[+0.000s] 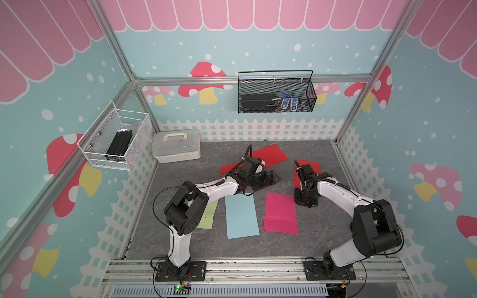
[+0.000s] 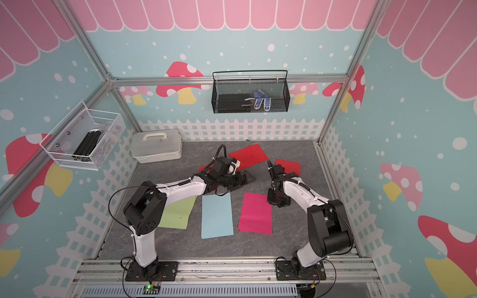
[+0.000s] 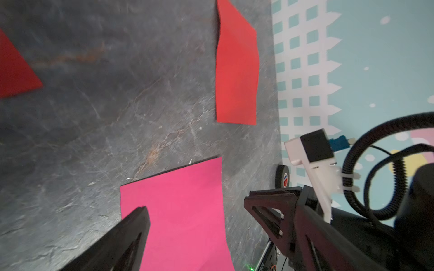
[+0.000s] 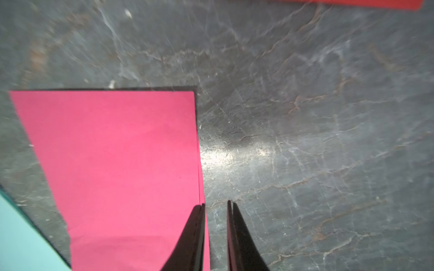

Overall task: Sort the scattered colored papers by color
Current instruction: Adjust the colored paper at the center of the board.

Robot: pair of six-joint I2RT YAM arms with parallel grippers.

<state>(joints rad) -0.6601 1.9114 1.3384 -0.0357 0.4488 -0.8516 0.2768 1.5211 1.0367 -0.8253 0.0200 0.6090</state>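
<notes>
On the grey table lie a light green paper point(image 1: 206, 218), a light blue paper point(image 1: 241, 216) and a magenta paper point(image 1: 281, 214) side by side. Red papers lie farther back: one point(image 1: 269, 154) at the middle, one point(image 1: 307, 170) partly under my right arm, one point(image 1: 227, 169) under my left wrist. My left gripper point(image 1: 273, 178) hovers wide open, with the magenta paper point(image 3: 178, 211) below and nothing between the jaws point(image 3: 195, 204). My right gripper point(image 4: 215, 203) points down at the magenta paper's point(image 4: 117, 164) edge, its jaws a narrow gap apart, holding nothing.
A white lidded box point(image 1: 176, 148) stands at the back left of the table. A black mesh basket point(image 1: 276, 93) hangs on the back wall and a white one point(image 1: 116, 140) on the left wall. A black tape roll point(image 3: 283, 179) lies by the right wall.
</notes>
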